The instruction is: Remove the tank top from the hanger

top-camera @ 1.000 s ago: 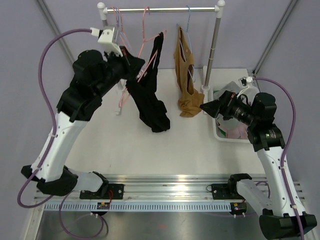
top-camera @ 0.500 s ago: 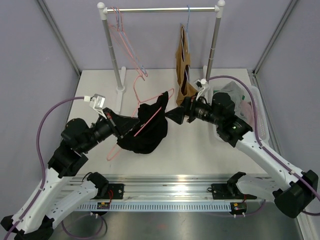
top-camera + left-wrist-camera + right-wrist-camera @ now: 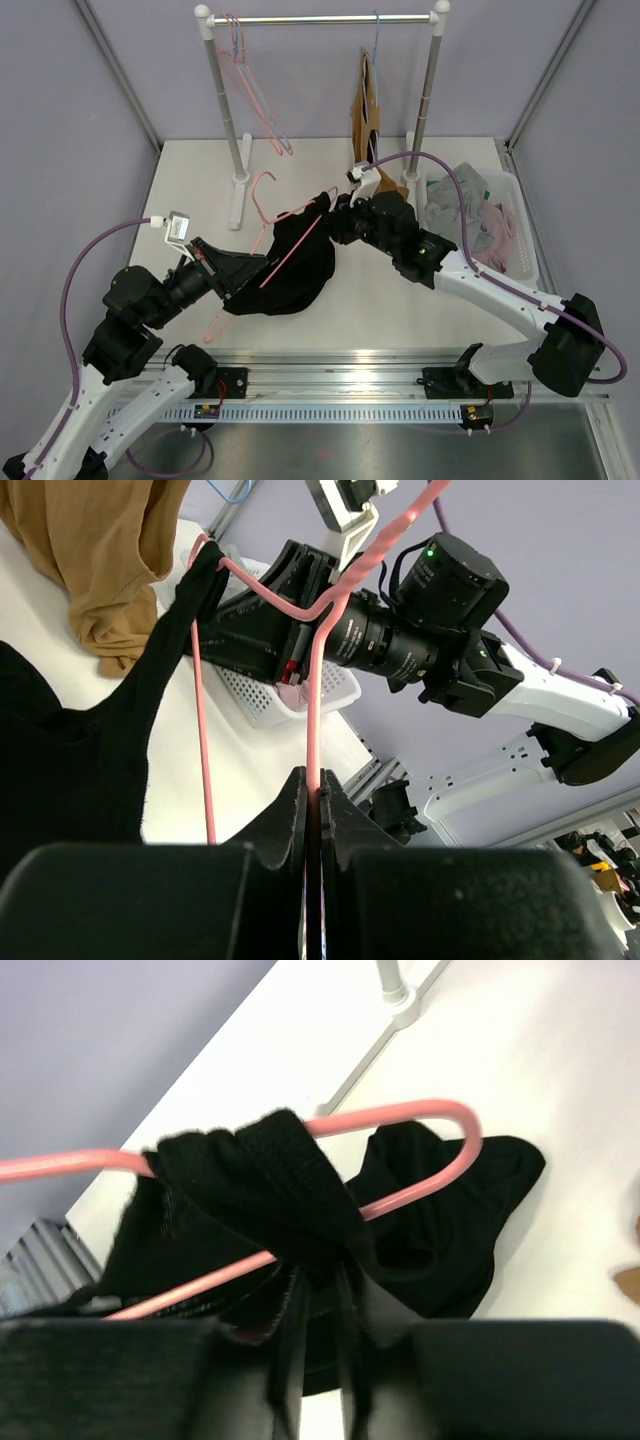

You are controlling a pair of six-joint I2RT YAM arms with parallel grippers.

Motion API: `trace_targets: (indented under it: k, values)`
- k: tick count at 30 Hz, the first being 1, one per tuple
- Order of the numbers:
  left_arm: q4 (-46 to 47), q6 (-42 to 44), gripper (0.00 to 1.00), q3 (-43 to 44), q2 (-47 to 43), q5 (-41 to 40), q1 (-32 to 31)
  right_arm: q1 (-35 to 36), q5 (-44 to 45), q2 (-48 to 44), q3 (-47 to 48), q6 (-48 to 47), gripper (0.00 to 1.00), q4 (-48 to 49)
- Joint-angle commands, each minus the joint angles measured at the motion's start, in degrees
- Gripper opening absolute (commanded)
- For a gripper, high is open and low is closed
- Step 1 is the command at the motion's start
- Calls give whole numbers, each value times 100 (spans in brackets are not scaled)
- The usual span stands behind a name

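A black tank top point(image 3: 295, 265) hangs on a pink hanger point(image 3: 262, 192) and droops onto the white table in front of the rack. My left gripper point(image 3: 243, 281) holds the hanger from the left. In the left wrist view that gripper point(image 3: 317, 785) is shut on the hanger's pink wire point(image 3: 312, 680). My right gripper point(image 3: 336, 214) reaches in from the right at the garment's upper strap. In the right wrist view its jaws point(image 3: 320, 1280) stand narrow, with the black strap point(image 3: 280, 1170) pinched between them and draped over the hanger's arm point(image 3: 420, 1115).
The clothes rack point(image 3: 320, 18) stands at the back, with a tan garment point(image 3: 368, 110) and spare pink and blue hangers point(image 3: 245, 70) on it. A white basket point(image 3: 527, 250) of clothes sits at the right. The rack's left post foot point(image 3: 238, 190) is close to the hanger.
The left arm brought hanger and tank top down off the rack toward the table. The right arm came over from the basket, and its open jaws have closed on the strap.
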Motion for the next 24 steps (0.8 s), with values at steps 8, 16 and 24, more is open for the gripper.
trace_targets:
  k: [8, 16, 24]
  values:
    - [-872, 658, 0, 336, 49, -139, -19, 22, 2232, -89, 435, -777, 0, -155]
    - [-771, 977, 0, 372, 94, 775, -20, -901, 1851, 175, 778, -663, 0, -1052]
    - [1199, 625, 0, 3, 119, 1892, -20, -1533, -478, -325, 418, -278, 0, -1535]
